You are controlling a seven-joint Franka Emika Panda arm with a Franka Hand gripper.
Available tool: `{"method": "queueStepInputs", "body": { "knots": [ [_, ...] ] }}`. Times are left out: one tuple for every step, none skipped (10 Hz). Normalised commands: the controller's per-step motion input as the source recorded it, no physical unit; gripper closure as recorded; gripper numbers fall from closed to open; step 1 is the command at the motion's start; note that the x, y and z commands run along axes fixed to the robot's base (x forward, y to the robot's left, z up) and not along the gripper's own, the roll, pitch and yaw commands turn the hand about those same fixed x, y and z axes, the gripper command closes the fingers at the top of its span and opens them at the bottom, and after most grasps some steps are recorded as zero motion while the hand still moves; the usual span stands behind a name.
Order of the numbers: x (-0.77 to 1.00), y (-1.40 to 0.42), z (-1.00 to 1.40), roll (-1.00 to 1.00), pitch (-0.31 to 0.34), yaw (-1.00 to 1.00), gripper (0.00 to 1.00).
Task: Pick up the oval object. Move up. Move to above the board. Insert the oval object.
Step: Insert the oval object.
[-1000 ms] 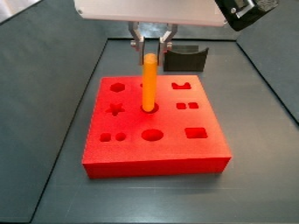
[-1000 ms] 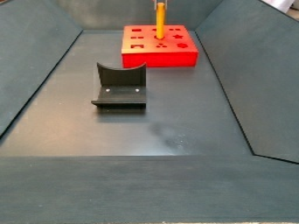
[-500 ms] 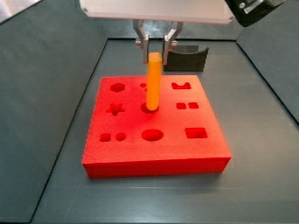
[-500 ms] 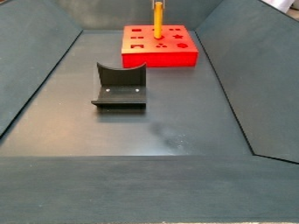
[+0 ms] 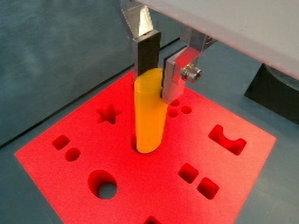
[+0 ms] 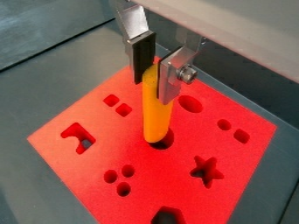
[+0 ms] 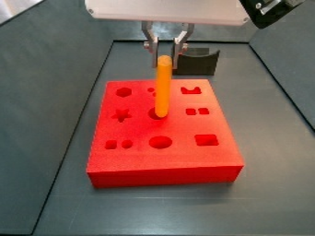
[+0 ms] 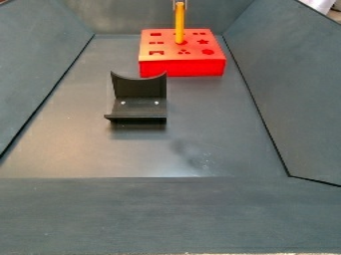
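The oval object (image 7: pixel 161 83) is a slim orange-yellow peg held upright with its lower end just above a hole near the middle of the red board (image 7: pixel 160 171). It shows in both wrist views (image 5: pixel 149 114) (image 6: pixel 158 109) and far back in a side view (image 8: pixel 180 15). My gripper (image 7: pixel 165 53) is straight above the board. In both wrist views (image 5: pixel 159 80) (image 6: pixel 156 86) its silver fingers with dark pads flank the peg's top end and look closed on it. The board (image 8: pixel 186 66) lies flat with shaped cut-outs around the peg.
The fixture (image 8: pixel 136 98), a dark L-shaped bracket, stands on the dark floor in front of the board in one side view and behind it (image 7: pixel 194 63) in another. Sloped dark walls border the floor on both sides.
The gripper and peg have shifted only slightly sideways over the board. The peg stays upright above the hole, still between the fingers.
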Motion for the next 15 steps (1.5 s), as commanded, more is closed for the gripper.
{"method": "queueStepInputs", "body": {
  "knots": [
    [0.0, -0.06, -0.08, 0.12, 0.036, 0.0, 1.0],
    [0.0, 0.0, -0.19, 0.15, 0.064, 0.0, 1.0],
    [0.01, 0.0, -0.22, 0.16, 0.09, 0.01, 1.0],
    [0.04, 0.05, -0.18, 0.17, 0.126, 0.09, 1.0],
    [0.06, 0.03, -0.15, 0.15, 0.139, 0.0, 1.0],
    [0.01, 0.0, -0.23, 0.24, 0.14, 0.0, 1.0],
    [0.1, -0.07, -0.46, 0.36, 0.139, 0.0, 1.0],
    [0.13, -0.09, -0.53, 0.36, 0.091, 0.0, 1.0],
    [0.16, -0.05, -0.5, 0.4, 0.027, 0.05, 1.0],
    [0.22, -0.1, -0.61, 0.35, 0.0, 0.07, 1.0],
    [0.0, -0.07, -1.0, 0.01, -0.003, 0.0, 1.0],
    [0.0, -0.13, -1.0, 0.0, -0.013, 0.0, 1.0],
    [-0.01, -0.09, -1.0, 0.01, 0.0, -0.01, 1.0],
    [-0.01, -0.09, -1.0, 0.01, 0.0, -0.01, 1.0],
    [0.0, -0.07, -1.0, 0.01, 0.0, 0.0, 1.0]
  ]
}}
